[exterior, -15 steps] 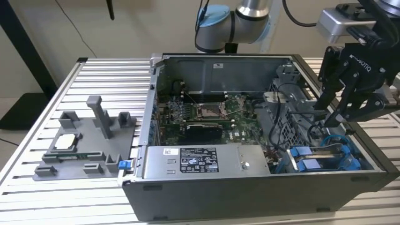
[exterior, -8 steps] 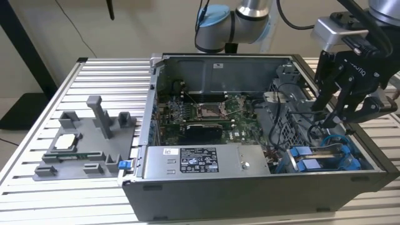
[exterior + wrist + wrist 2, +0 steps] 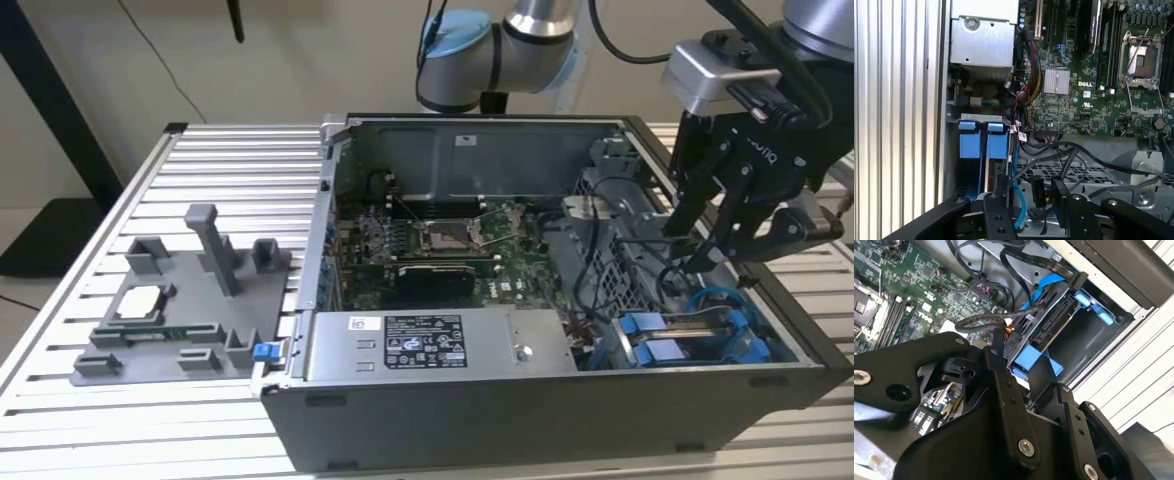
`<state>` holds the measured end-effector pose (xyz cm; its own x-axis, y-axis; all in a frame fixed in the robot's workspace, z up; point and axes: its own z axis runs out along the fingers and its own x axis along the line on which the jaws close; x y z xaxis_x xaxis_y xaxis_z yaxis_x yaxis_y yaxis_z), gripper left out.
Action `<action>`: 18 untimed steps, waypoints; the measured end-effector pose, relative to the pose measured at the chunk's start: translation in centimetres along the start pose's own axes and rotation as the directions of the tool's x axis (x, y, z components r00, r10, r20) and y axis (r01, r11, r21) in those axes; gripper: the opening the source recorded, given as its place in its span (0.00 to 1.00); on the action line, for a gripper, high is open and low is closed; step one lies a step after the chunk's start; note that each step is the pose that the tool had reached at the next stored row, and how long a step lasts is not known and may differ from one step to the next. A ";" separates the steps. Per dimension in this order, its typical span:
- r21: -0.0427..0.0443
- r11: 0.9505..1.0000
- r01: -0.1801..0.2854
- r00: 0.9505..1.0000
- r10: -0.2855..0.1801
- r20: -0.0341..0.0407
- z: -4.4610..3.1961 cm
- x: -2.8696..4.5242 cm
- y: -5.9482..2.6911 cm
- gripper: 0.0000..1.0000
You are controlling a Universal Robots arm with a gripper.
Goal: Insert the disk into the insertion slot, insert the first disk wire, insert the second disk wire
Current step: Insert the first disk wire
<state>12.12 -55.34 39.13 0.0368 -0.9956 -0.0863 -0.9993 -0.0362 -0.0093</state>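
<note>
Black fingers [image 3: 995, 202] of the gripper [image 3: 1029, 182] stand apart with nothing clamped between them; a black cable plug [image 3: 1037, 192] shows in the gap close by one finger, touching or not I cannot tell. In the exterior view the gripper hangs at three o'clock over the open computer case [image 3: 534, 420]; the disk [image 3: 661, 330] sits in the insertion slot [image 3: 603, 348] at four o'clock, the motherboard [image 3: 441, 240] at centre, the power-supply box [image 3: 414, 345] at six o'clock.
</note>
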 end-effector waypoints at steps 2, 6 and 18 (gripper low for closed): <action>0.000 1.000 0.000 1.000 0.000 0.000 0.00 0.00 0.00 1.00; 0.001 1.000 0.000 1.000 0.000 0.000 0.00 0.00 0.00 1.00; 0.004 1.000 0.000 1.000 0.000 0.000 0.00 0.00 0.00 0.00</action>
<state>12.12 -55.34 39.13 0.0372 -0.9956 -0.0862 -0.9993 -0.0362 -0.0134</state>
